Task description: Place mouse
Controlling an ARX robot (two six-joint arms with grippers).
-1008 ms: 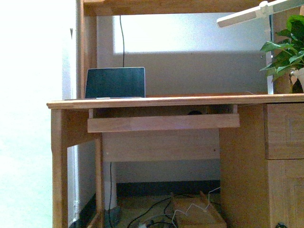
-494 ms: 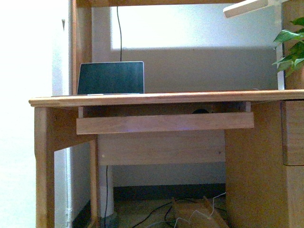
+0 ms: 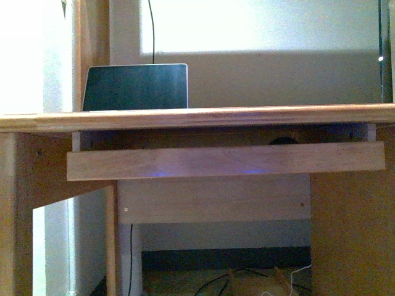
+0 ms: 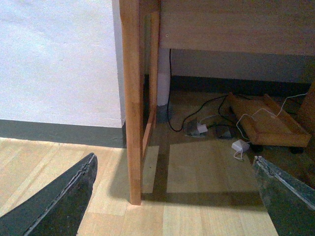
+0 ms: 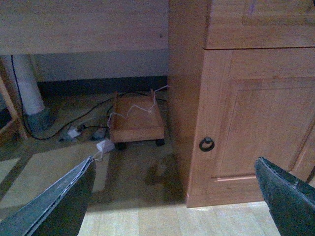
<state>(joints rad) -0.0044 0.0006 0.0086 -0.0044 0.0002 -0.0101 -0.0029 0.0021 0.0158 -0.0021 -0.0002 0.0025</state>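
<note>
While the front view looks across the desk (image 3: 197, 117), with the laptop (image 3: 136, 87) at its left and the pull-out tray (image 3: 222, 160) beneath, it alone catches the mouse (image 3: 284, 140): a dark hump peeping over the tray's front board, right of centre. Too little of it shows to tell its long axis or facing. The left wrist view shows a desk leg (image 4: 130, 98) and the left gripper (image 4: 174, 160), jaws spread wide and empty. The right wrist view shows a cabinet door (image 5: 251, 123) and the right gripper (image 5: 174, 160), likewise agape and empty.
</note>
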